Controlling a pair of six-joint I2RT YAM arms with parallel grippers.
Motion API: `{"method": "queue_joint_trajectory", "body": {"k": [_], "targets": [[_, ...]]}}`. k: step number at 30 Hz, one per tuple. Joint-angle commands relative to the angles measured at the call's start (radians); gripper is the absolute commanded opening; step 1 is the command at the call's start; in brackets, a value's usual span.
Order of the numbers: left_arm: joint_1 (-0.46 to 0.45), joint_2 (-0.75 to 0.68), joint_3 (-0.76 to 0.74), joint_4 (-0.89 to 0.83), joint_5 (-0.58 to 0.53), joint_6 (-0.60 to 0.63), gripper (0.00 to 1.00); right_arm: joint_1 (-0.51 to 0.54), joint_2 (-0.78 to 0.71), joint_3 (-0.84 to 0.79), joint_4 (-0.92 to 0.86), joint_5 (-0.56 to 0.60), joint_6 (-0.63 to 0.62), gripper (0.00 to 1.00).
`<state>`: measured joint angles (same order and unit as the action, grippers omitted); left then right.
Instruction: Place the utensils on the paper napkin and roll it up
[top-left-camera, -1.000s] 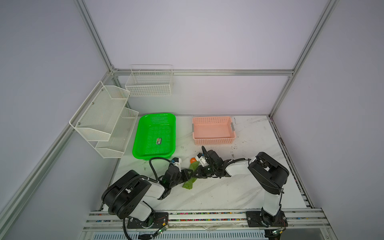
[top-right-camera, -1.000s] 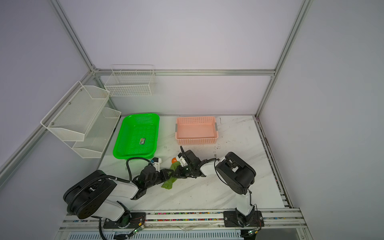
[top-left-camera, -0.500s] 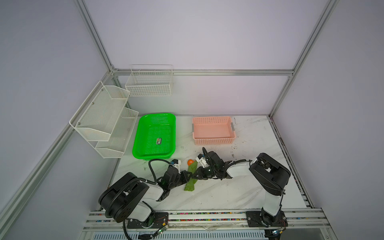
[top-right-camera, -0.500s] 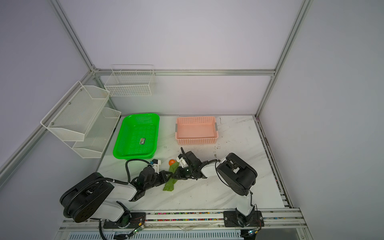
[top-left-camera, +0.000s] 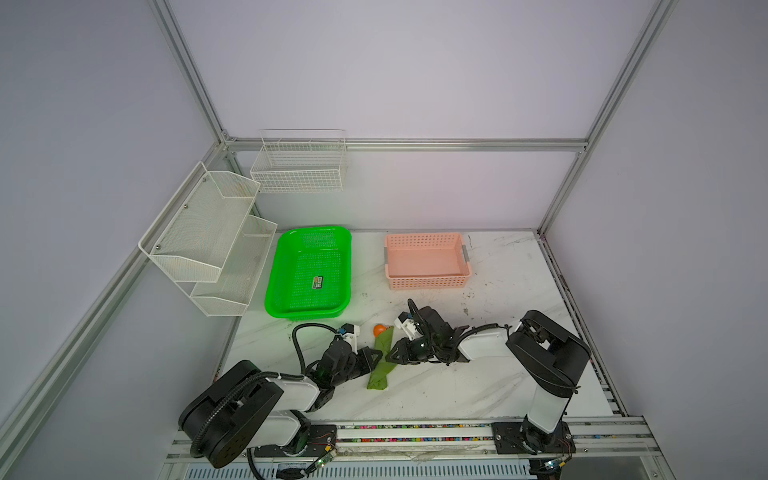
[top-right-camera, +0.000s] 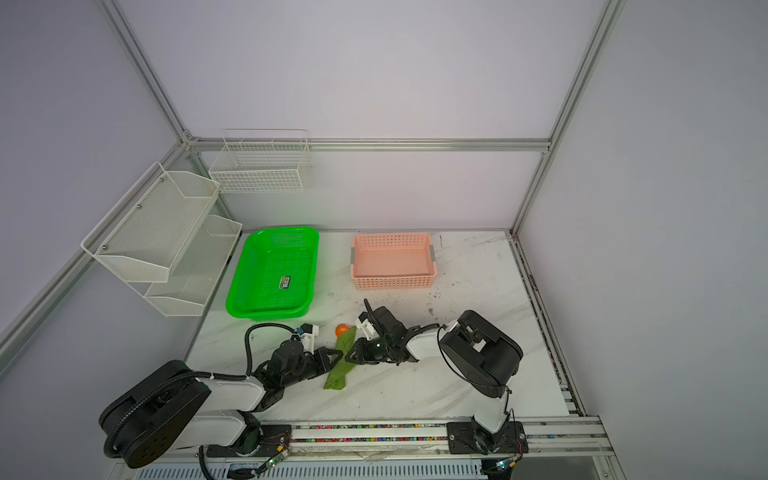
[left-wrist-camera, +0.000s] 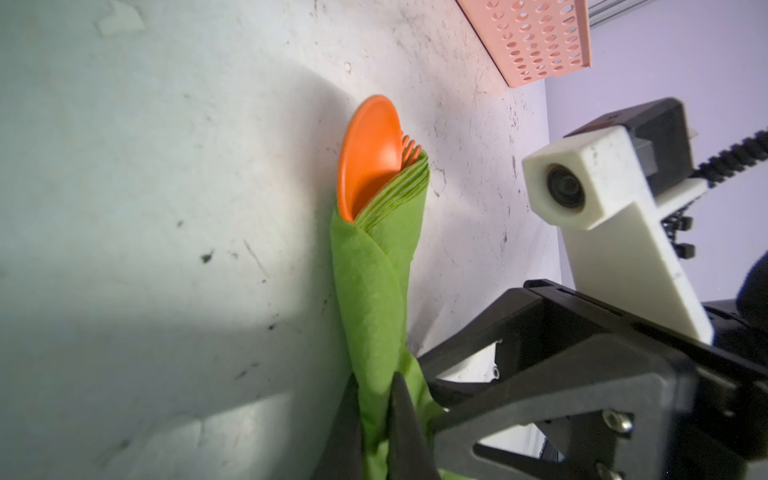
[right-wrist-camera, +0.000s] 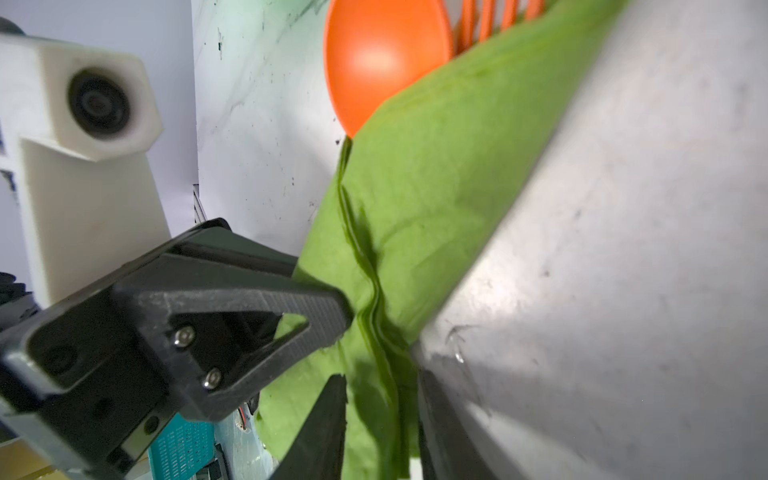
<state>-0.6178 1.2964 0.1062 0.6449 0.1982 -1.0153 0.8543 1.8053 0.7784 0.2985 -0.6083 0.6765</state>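
Note:
The paper napkin (top-left-camera: 380, 362) (top-right-camera: 337, 370) lies near the table's front as a narrow green roll. An orange spoon bowl (top-left-camera: 378, 330) (left-wrist-camera: 370, 153) (right-wrist-camera: 382, 54) and fork tines (left-wrist-camera: 411, 147) (right-wrist-camera: 490, 16) of the utensils stick out of its far end; the knife is hidden. My left gripper (top-left-camera: 375, 358) (left-wrist-camera: 374, 382) is shut on the roll's middle from the left. My right gripper (top-left-camera: 391, 357) (right-wrist-camera: 382, 386) meets it from the right, its jaws apart, with a fold of the napkin (right-wrist-camera: 436, 187) between them.
A bright green perforated tray (top-left-camera: 309, 232) stands at the back left and a pink basket (top-left-camera: 428, 282) at the back middle. White mesh shelves (top-left-camera: 208, 232) hang on the left wall and a wire basket (top-left-camera: 299, 166) on the back wall.
My left gripper has closed onto the napkin roll. The right gripper's jaws have spread wider. The roll has shifted a little toward the front.

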Motion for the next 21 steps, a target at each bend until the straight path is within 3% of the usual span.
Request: {"method": "queue_joint_trajectory", "body": {"k": [1,21], "targets": [[0.000,-0.079,-0.037,-0.037,-0.037,-0.012,0.05,0.000,0.006,-0.045,-0.074,0.042,0.021,0.34],[0.000,-0.307,-0.042,-0.119,-0.069,-0.027,0.05,-0.001,-0.102,-0.105,0.210,-0.106,0.136,0.37]]}}
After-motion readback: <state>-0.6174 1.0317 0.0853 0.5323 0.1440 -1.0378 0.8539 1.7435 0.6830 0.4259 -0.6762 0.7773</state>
